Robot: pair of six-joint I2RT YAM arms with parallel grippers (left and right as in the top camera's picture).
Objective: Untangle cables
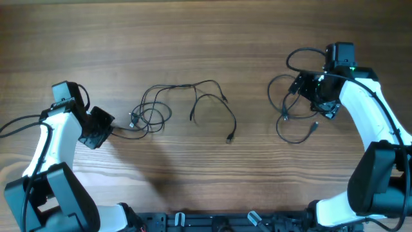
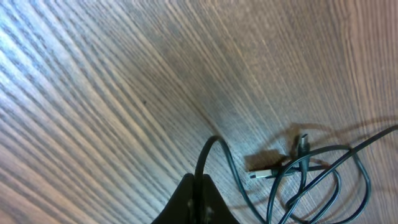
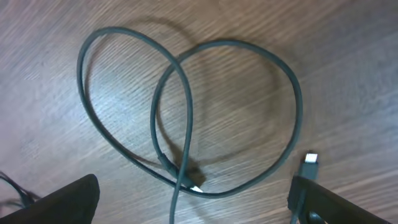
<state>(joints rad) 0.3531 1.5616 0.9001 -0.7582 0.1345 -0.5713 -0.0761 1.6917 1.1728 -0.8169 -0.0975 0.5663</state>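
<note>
Separation step, about midway. The left tool point(image 1: 111, 129), clamped on one cord end, anchors the tangle point(image 1: 154, 113) of cables at the centre of the bench point(image 1: 206, 38). Its loops cross several times, so the next move probably calls for drawing out a single strand. At right, a freed cord point(image 3: 177, 60) lies looped beneath the right tool point(image 1: 314, 96), whose fingers are wide apart and empty.

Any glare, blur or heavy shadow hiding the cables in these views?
Overhead: even light, no glare, cables thin but clear. Left wrist: a pale sheen washes out the table at upper left, and the cords cast dark shadows. Right wrist: cable loop sharp, with only a soft shadow.
</note>
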